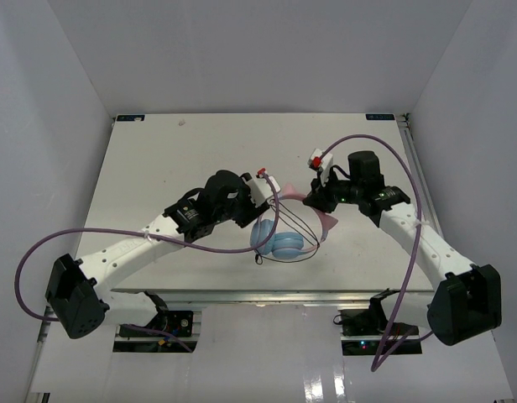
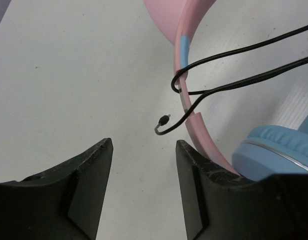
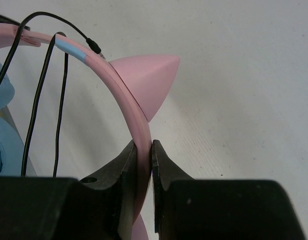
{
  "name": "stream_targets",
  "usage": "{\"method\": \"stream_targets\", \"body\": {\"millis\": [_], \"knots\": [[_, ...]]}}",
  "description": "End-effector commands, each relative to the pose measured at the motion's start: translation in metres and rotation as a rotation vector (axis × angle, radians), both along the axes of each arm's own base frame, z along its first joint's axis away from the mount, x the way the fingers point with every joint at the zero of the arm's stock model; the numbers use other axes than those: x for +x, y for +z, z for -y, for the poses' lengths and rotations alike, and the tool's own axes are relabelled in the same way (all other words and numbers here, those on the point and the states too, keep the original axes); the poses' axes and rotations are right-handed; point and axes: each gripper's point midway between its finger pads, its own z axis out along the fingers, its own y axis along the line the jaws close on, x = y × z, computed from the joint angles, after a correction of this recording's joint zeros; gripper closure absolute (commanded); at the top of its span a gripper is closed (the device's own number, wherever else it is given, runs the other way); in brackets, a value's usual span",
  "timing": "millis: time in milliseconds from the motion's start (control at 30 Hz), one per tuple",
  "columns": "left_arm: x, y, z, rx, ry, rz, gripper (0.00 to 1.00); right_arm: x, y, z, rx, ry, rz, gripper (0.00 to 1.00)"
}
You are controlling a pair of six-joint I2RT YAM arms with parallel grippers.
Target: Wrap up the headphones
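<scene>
The headphones [image 1: 279, 243] are held up over mid-table, light-blue earcups toward the near edge and pink headband [image 1: 302, 198] toward the back. My right gripper [image 3: 143, 145] is shut on the pink headband [image 3: 128, 107] just below a pink cat ear [image 3: 149, 80]. The thin black cable [image 2: 239, 65] is looped around the headband [image 2: 196, 120] and its jack end [image 2: 163, 122] hangs free. My left gripper [image 2: 144, 150] is open and empty, just short of the jack, with the headband and a blue earcup [image 2: 274, 155] at its right finger.
Thick purple robot cables [image 1: 99, 235] arc beside both arms. White walls close in the table [image 1: 174, 168] on three sides. A metal rail [image 1: 418, 168] runs along the right edge.
</scene>
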Motion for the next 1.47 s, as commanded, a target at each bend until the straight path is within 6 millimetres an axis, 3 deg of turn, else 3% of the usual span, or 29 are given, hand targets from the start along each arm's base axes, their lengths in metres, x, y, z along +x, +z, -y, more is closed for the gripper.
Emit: {"method": "stream_targets", "body": {"millis": [0, 133, 233, 400, 633, 733, 833, 1000, 1033, 1300, 1433], "knots": [[-0.001, 0.008, 0.001, -0.063, -0.008, -0.005, 0.31, 0.013, 0.008, -0.005, 0.059, -0.011, -0.051, 0.92], [0.012, 0.027, -0.025, -0.059, 0.113, 0.072, 0.21, 0.048, -0.018, 0.013, 0.004, -0.161, -0.048, 0.92], [0.018, 0.041, -0.056, -0.034, 0.243, 0.157, 0.18, 0.073, -0.039, 0.028, -0.044, -0.282, -0.024, 0.92], [-0.003, 0.061, -0.095, -0.134, 0.351, 0.211, 0.04, 0.121, -0.055, 0.036, -0.039, -0.431, 0.015, 0.92], [-0.042, 0.014, -0.120, -0.229, 0.384, 0.114, 0.02, 0.157, -0.083, 0.038, -0.035, -0.509, -0.019, 0.92], [-0.051, 0.008, -0.126, -0.261, 0.387, 0.104, 0.02, 0.163, -0.092, 0.041, -0.049, -0.518, -0.027, 0.80], [-0.055, 0.005, -0.129, -0.275, 0.383, 0.107, 0.02, 0.160, -0.094, 0.048, -0.043, -0.516, -0.037, 0.58], [-0.057, 0.006, -0.129, -0.292, 0.381, 0.115, 0.02, 0.147, -0.076, 0.062, 0.003, -0.495, -0.037, 0.10], [-0.057, 0.005, -0.128, -0.300, 0.376, 0.115, 0.02, 0.141, -0.072, 0.067, 0.004, -0.491, -0.045, 0.06], [-0.066, 0.016, -0.124, -0.399, 0.332, 0.136, 0.02, 0.087, -0.037, 0.100, 0.000, -0.637, -0.123, 0.10], [-0.071, 0.022, -0.122, -0.440, 0.302, 0.146, 0.02, 0.068, -0.007, 0.113, 0.052, -0.705, -0.001, 0.10]]}}
